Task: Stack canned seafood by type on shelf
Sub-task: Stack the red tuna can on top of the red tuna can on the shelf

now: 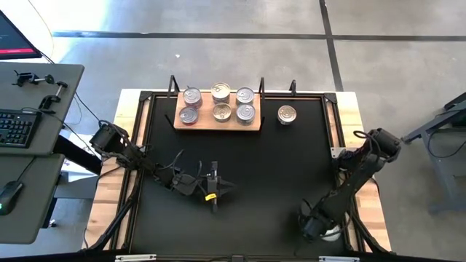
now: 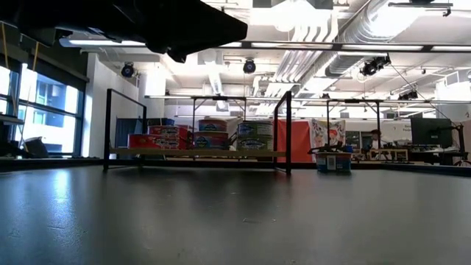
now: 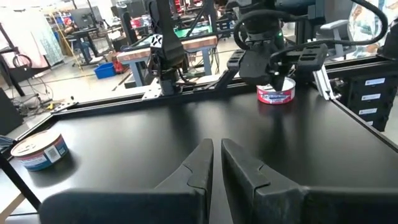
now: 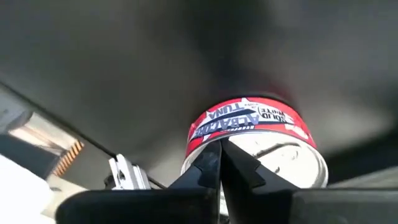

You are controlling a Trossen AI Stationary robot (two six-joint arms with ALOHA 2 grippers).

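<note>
The shelf (image 1: 217,125) is a light-brown board at the table's far side, with several silver- and gold-topped cans (image 1: 220,93) standing on it in two rows. One more can (image 1: 287,114) stands on the table just right of the shelf. A red-sided can (image 4: 249,124) stands near the table's front right corner. My right gripper (image 4: 221,155) is shut and points steeply down at this can's top rim. My left gripper (image 3: 216,155) is shut and holds nothing; it hovers about level over the table's middle (image 1: 214,191). My right gripper's shut fingertips (image 4: 211,158) come slanting from above at the red-sided can's top rim (image 4: 205,140). The can stands upright on the table. I cannot tell whether the fingertips touch it.
A black metal frame (image 1: 156,98) runs along the table's edges and has posts behind the shelf. Cables (image 1: 171,164) trail beside my left arm. A desk with a keyboard (image 1: 14,127) stands left of the table. Bare black tabletop (image 1: 277,167) lies between shelf and grippers.
</note>
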